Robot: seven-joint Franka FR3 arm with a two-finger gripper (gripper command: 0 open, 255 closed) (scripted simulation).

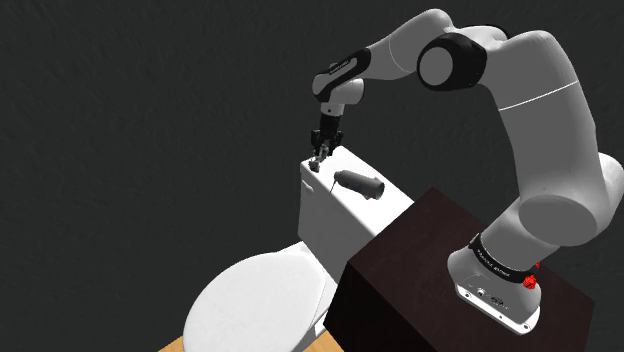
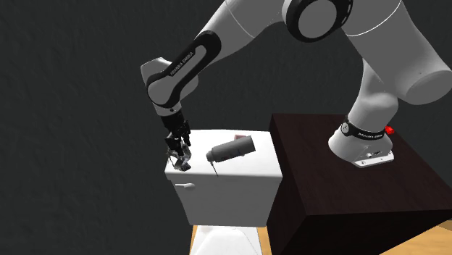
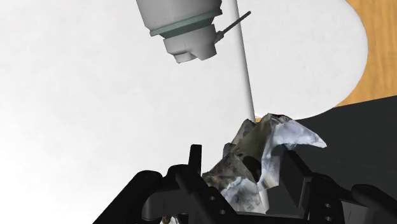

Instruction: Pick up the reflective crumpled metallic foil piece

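Silvery foil (image 3: pixel 280 137), clasped in the tool (image 3: pixel 245 164), is partly hidden by it.

Flat, even light fell from above, casting only soft shadows. The dark grey wall (image 1: pixel 150 120) lay dim, while the white toilet tank's lid (image 3: pixel 76 114) glared almost blank in the wrist view. The crumpled silvery foil piece (image 3: pixel 280 137) carried pale highlights and dark folds.

Home bathroom: white toilet (image 1: pixel 262 300), cistern (image 2: pixel 224 190).
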